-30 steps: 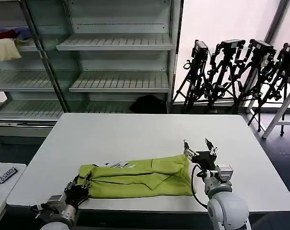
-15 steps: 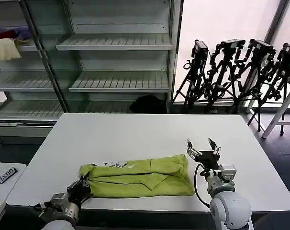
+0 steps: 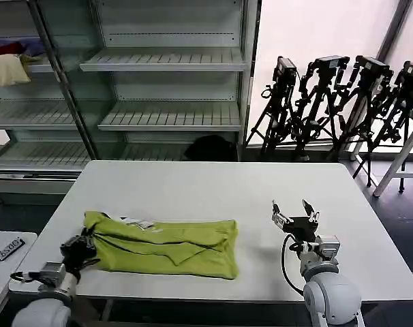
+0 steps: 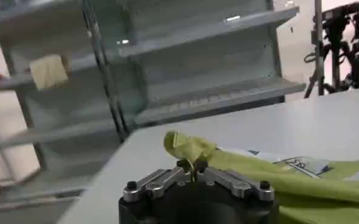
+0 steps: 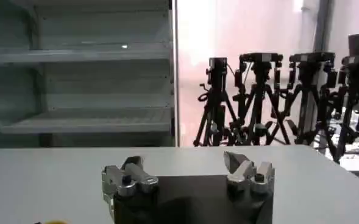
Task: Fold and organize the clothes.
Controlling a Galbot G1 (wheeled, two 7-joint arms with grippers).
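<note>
T-shirt (image 3: 162, 244): folded strip on surface (image 3: 213, 187). Left pincer (image 3: 80, 246) pinches its 9 o'clock end; right pincer (image 3: 295, 216) spread, idle. Step: dragging; next, fold across.

I've got the T-shirt (image 3: 162, 240) lying folded on the table (image 3: 213, 184), toward its left front. My left gripper (image 3: 84, 244) sits at the shirt's left end, clamped on it. My right gripper (image 3: 295, 212) is well apart to the right, fingers spread over bare table.
</note>
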